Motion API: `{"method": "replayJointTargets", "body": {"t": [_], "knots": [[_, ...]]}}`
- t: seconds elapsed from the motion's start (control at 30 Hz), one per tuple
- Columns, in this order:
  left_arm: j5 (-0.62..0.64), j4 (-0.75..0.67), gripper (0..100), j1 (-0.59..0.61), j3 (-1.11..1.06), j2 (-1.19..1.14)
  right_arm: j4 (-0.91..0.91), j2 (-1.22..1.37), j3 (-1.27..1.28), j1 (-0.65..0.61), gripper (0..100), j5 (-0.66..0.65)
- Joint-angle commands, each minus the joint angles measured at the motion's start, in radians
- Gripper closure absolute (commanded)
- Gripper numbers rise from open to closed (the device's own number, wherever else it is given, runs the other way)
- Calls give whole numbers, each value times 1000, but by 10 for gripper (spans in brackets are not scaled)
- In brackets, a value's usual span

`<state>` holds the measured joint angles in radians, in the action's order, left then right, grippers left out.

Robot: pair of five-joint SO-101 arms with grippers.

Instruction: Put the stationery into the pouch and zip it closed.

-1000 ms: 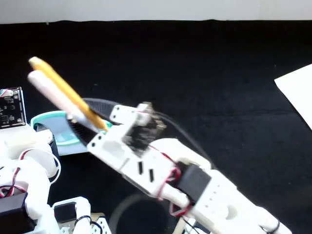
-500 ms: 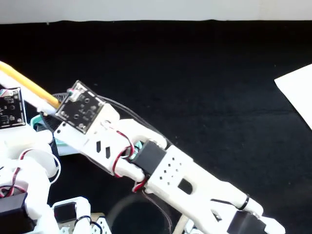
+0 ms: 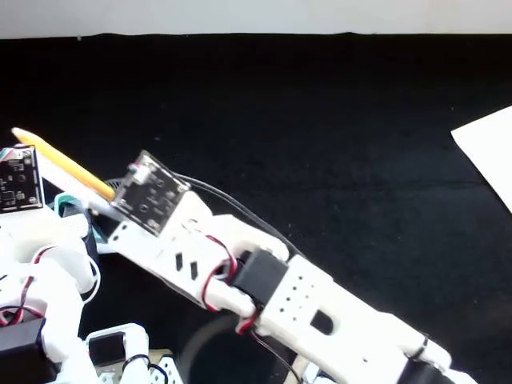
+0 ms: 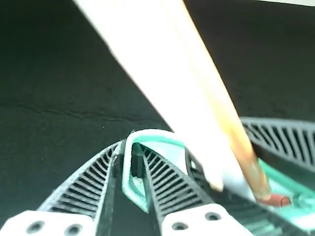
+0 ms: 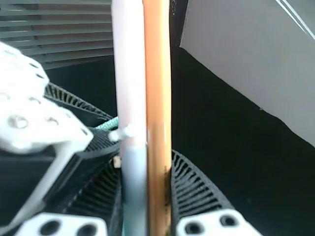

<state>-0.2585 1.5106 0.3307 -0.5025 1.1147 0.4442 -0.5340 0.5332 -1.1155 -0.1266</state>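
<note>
At 9 o'clock on the black worktop (image 3: 320, 120) lies the teal-rimmed pale blue, see-through pouch (image 4: 278, 189), mostly under the arms. The left gripper (image 4: 133, 157) is narrowed onto a fold of the pouch's teal rim, which sits pinched between its ribbed black fingers. The right arm stretches in from 5 o'clock, and its right gripper (image 5: 145, 162) is clamped on two pieces of stationery side by side, a yellow wooden pencil (image 3: 64, 164) and a white pen (image 5: 129, 73). Both slant up from the gripper towards 10 o'clock, the pencil's blunt end uppermost. In the left wrist view their lower ends come down at the pouch's open mouth, over the teal lining, with a small red bit just beside the pencil's end. Whether the ends are inside the pouch or only at its lip cannot be told. A white sheet of paper (image 3: 490, 152) lies at 3 o'clock, well apart from the pouch.
</note>
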Motion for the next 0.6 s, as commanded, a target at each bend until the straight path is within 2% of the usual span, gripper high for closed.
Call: {"method": "replayJointTargets", "body": {"t": [0.0, 0.17, 0.33, 0.43, 0.57], "knots": [[-5, -14, 993, -13, -31, -12, 30, -54, 119, -5, 987, 20], [-3, -14, 993, -13, -31, -12, 25, -120, 232, -2, 977, 15], [-3, -14, 993, -13, -31, -12, 25, -142, 252, -2, 835, 14], [-3, -14, 993, -13, -31, -12, 27, -143, 249, -4, 806, 11], [-3, -14, 993, -13, -31, -12, 28, -145, 246, -2, 806, -110]]}}
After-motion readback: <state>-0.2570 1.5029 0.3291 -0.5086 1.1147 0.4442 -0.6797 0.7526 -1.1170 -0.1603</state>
